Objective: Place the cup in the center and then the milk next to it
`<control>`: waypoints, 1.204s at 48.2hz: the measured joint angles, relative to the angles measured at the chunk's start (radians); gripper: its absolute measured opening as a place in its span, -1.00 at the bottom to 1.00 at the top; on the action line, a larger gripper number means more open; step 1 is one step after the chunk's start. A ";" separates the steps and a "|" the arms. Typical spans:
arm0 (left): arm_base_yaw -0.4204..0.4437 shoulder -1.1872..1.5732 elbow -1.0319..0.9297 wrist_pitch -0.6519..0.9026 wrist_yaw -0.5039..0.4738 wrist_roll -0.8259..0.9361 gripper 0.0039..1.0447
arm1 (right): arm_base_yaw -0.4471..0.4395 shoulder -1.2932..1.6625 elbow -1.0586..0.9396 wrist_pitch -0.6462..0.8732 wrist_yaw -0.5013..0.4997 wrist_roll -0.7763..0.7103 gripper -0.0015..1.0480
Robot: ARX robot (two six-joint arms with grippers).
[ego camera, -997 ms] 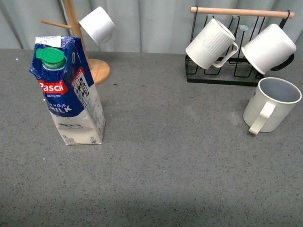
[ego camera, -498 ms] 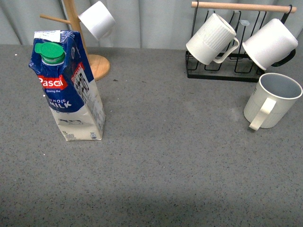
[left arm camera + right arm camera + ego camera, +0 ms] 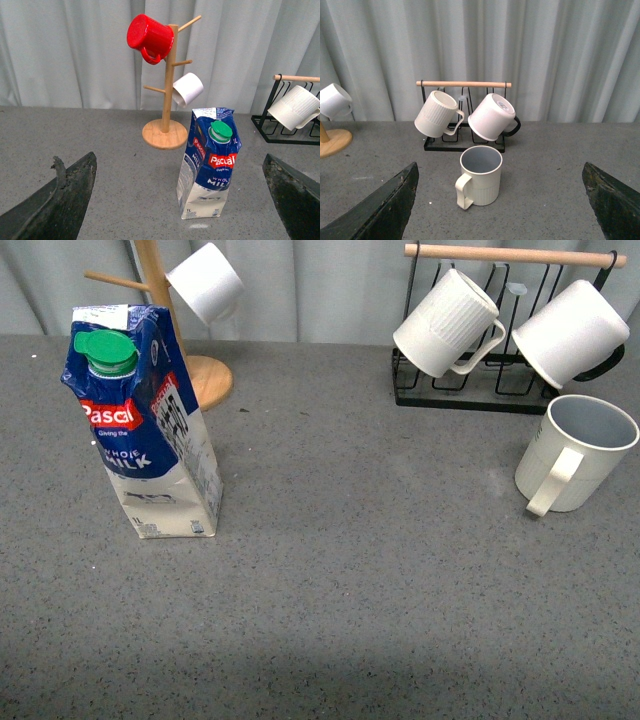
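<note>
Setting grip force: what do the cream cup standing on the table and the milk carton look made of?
The cup looks like glazed ceramic: cream, soft satin sheen, thick rim, moulded panels. It could be stoneware; the look leaves that open. The milk carton looks like coated paperboard: printed, slightly glossy, with folded and creased top edges. Its green cap looks like plastic.

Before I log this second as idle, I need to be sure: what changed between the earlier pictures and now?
Nothing was moved, grasped or released. Only the front view shifted slightly: everything sits a bit higher in frame. The milk carton and cup stand where they were.
</note>
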State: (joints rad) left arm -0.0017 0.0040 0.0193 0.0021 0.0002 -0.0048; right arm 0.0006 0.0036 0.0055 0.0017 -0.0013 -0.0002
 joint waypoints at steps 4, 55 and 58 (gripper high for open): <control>0.000 0.000 0.000 0.000 0.000 0.000 0.88 | 0.000 0.000 0.000 0.000 0.000 0.000 0.83; 0.000 0.000 0.000 0.000 0.000 0.000 0.88 | 0.069 0.401 0.015 0.388 0.373 -0.255 0.83; 0.000 0.000 0.000 0.000 0.000 0.000 0.88 | 0.038 0.550 0.047 0.476 0.340 -0.255 0.83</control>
State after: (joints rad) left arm -0.0017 0.0040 0.0193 0.0021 0.0002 -0.0048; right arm 0.0383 0.5541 0.0525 0.4782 0.3382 -0.2550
